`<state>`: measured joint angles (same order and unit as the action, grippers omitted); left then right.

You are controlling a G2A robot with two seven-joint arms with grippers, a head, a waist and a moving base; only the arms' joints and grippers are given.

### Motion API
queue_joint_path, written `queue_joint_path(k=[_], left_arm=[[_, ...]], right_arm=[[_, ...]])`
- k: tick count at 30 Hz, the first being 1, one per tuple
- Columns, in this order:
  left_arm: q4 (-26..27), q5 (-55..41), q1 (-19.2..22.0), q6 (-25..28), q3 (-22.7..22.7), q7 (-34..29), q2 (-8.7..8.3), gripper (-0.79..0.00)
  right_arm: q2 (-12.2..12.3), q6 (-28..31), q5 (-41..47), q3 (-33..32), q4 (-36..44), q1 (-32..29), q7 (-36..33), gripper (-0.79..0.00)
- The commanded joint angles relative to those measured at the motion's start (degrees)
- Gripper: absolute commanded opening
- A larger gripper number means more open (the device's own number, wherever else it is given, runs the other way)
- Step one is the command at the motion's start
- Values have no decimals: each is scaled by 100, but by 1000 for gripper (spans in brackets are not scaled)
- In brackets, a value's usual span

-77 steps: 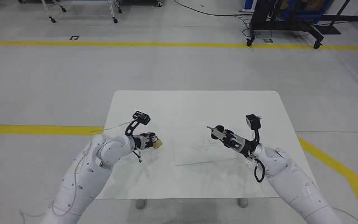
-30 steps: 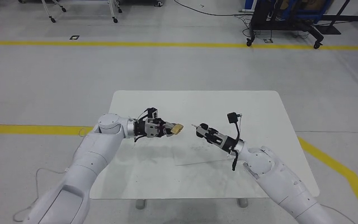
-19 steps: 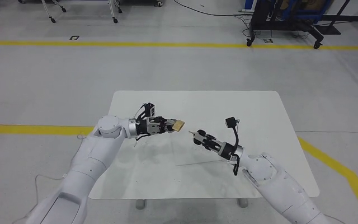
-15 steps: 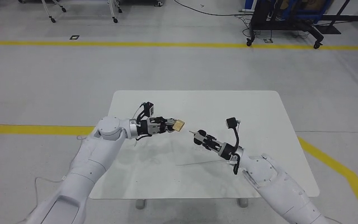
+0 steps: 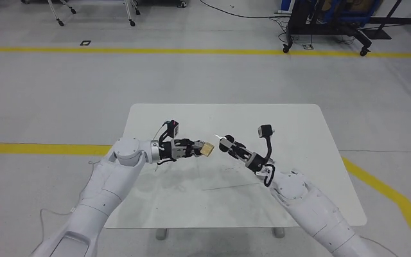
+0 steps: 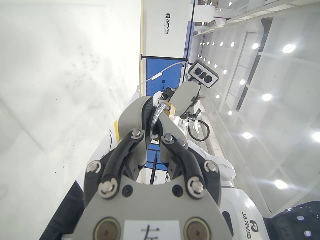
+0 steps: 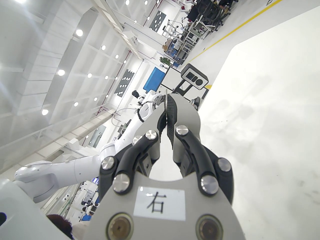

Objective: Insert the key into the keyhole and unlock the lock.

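left gripper (image 5: 196, 148) clamped the boxy brass lock (image 5: 207, 149) | right gripper (image 5: 226, 144) pinched the thin flat key (image 5: 219, 137), pointing lockward

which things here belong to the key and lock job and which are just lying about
Job:
lock in left gripper
key in right gripper

Just there:
table
yellow floor line
dark wheeled frame

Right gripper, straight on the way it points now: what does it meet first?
Probably the lock held in the left gripper; the key in the right gripper leads. In the top view its line may pass just beyond the lock, so depth is uncertain.
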<state>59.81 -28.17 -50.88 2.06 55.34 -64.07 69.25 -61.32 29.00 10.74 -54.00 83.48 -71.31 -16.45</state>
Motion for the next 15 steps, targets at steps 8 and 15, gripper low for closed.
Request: queue_joint_path(k=[8, 15], left_arm=[[26, 78, 1, -23, 10, -51, -5, -785], [23, 107, 2, -66, 23, -40, -6, -785]], right_arm=[[-166, -42, -225, 149, -270, 301, 151, -785], [-212, -227, -463, 165, -270, 296, 25, -785]])
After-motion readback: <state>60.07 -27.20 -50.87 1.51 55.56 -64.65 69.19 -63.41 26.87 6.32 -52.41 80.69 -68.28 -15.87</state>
